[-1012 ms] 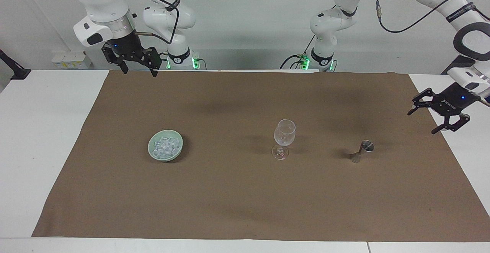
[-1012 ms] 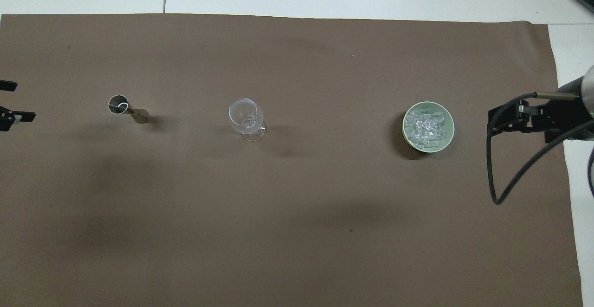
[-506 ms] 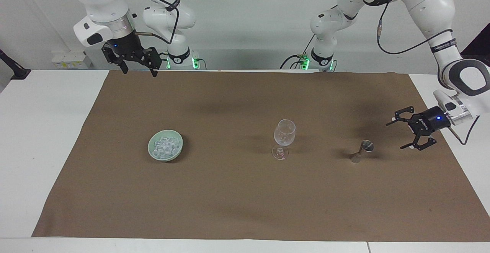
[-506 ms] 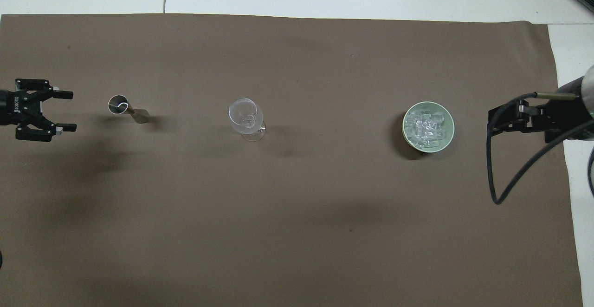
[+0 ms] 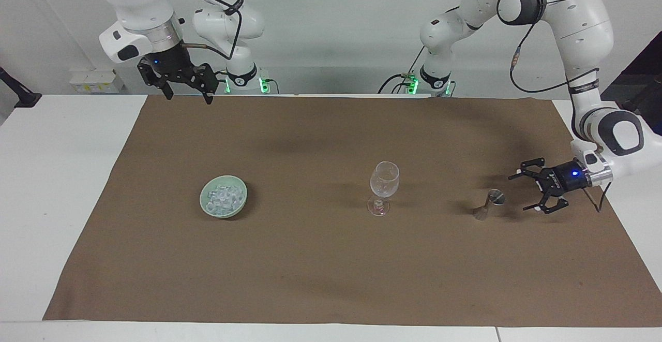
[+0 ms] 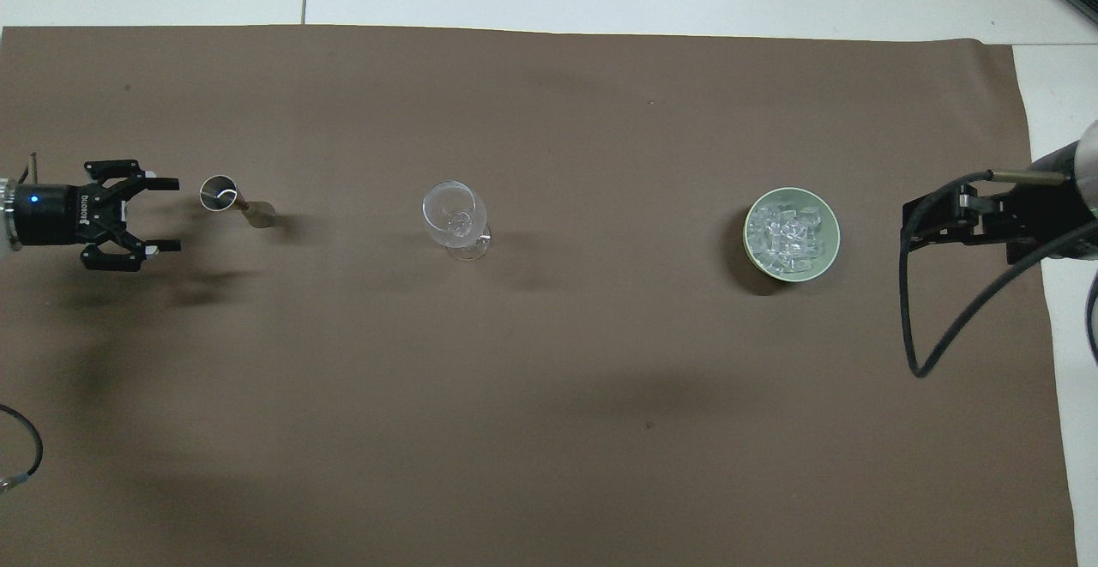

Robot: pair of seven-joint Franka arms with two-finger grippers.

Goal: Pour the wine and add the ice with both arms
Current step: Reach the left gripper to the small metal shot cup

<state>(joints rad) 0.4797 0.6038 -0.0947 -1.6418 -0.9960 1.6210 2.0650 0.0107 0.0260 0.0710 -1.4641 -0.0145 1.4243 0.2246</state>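
1. The left gripper (image 5: 527,192) hangs low over the brown cloth (image 5: 331,269) just beside the metal jigger (image 5: 489,205), jaws spread wide, holding nothing; it does not touch the jigger.
2. The right gripper (image 5: 187,92) waits raised over the cloth's edge at the right arm's end of the table (image 5: 57,187), jaws apart and empty.
3. The ice (image 5: 223,198) lies heaped in the pale green bowl (image 5: 207,208); the wine glass (image 5: 384,187) stands upright between bowl and jigger.

One camera is looking from high across the table (image 5: 62,187) at the robots; another is looking steeply down; both are sharing the brown mat (image 5: 310,259).
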